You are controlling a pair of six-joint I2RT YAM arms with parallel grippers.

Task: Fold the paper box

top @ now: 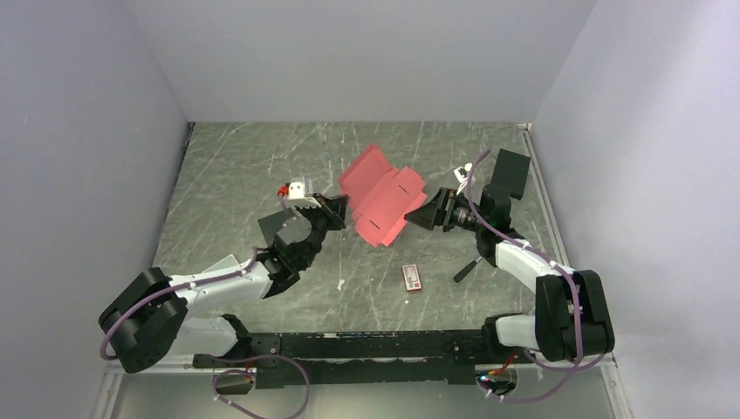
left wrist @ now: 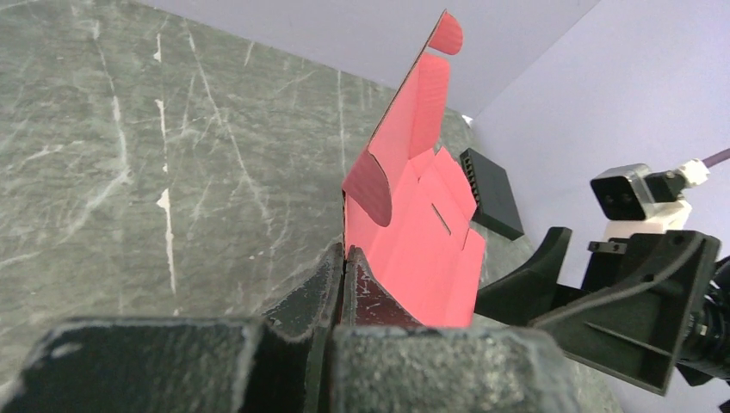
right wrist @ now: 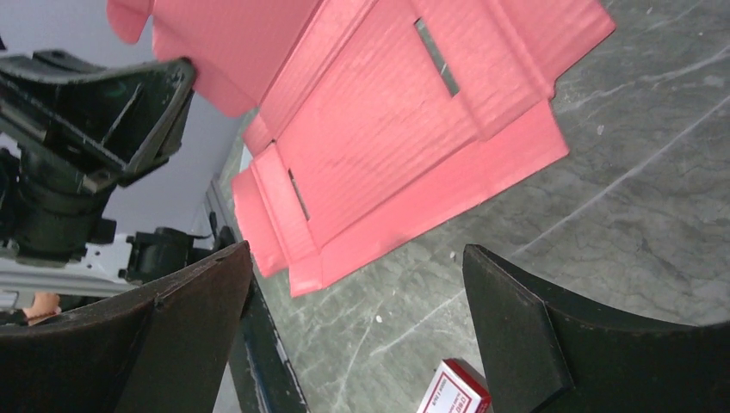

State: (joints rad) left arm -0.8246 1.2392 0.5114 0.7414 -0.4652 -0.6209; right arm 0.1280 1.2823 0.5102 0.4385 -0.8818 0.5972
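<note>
The paper box [top: 380,196] is an open red-pink sheet and is not yet folded into a box. It is over the middle of the table [top: 236,175], between the two arms. Several flaps are bent up at different angles, and two narrow slots are cut into its flat middle part. From the left wrist view, one long flap with a rounded tab stands almost upright.

The left gripper [left wrist: 344,267] is closed on the near left edge of the sheet, with the thin cardboard pinched between its two fingers. I cannot tell whether the far side of the sheet rests on the table.

The right gripper [right wrist: 357,249] has its fingers spread wide apart and holds nothing. It points at the right side of the sheet, and the lower corner of the sheet is just in front of the gap. I cannot tell whether a finger touches the cardboard.

A small red and white packet [top: 412,278] lies flat on the table, nearer to the arm bases. A black box [top: 509,173] lies by the right wall, behind the right arm.
</note>
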